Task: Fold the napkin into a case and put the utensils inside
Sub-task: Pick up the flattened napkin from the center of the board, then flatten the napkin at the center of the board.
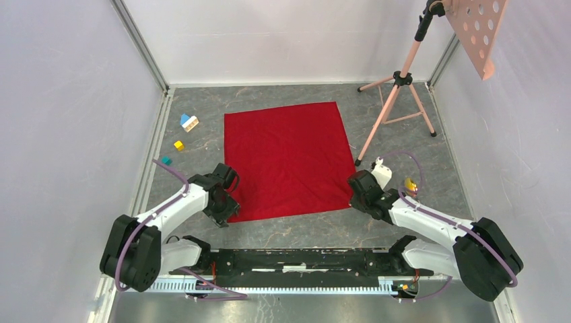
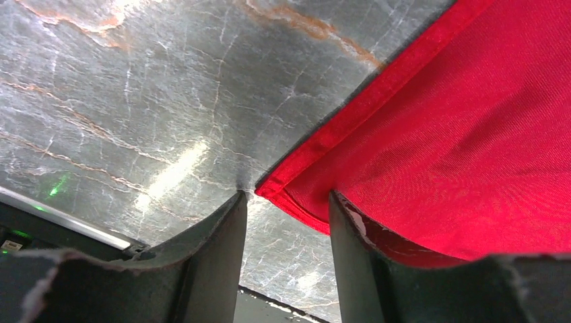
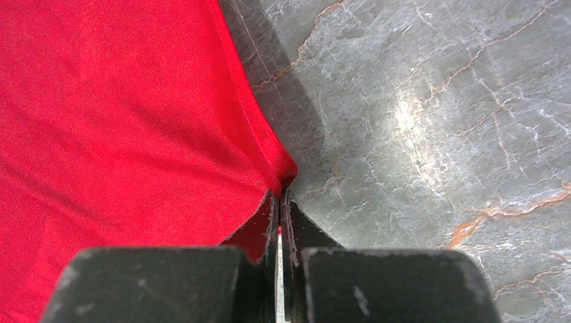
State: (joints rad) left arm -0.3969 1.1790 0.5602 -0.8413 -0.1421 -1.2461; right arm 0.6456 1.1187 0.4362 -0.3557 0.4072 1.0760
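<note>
The red napkin (image 1: 286, 161) lies spread flat on the grey marble table, unfolded, so there is no case. My left gripper (image 1: 225, 212) is open at its near left corner. In the left wrist view the corner (image 2: 283, 192) sits between the two spread fingers (image 2: 215, 256), and the right finger rests over the cloth. My right gripper (image 1: 355, 192) is at the near right corner. In the right wrist view (image 3: 279, 198) it is shut on that corner, and the napkin (image 3: 121, 121) bunches at the fingertips. The utensils are out of view.
Small toy blocks (image 1: 189, 122) (image 1: 178, 145) (image 1: 165, 160) lie left of the napkin. A pink tripod stand (image 1: 397, 81) rises at the back right, one foot close to the napkin's right edge. A small yellow object (image 1: 409, 183) sits by the right arm. White walls enclose the table.
</note>
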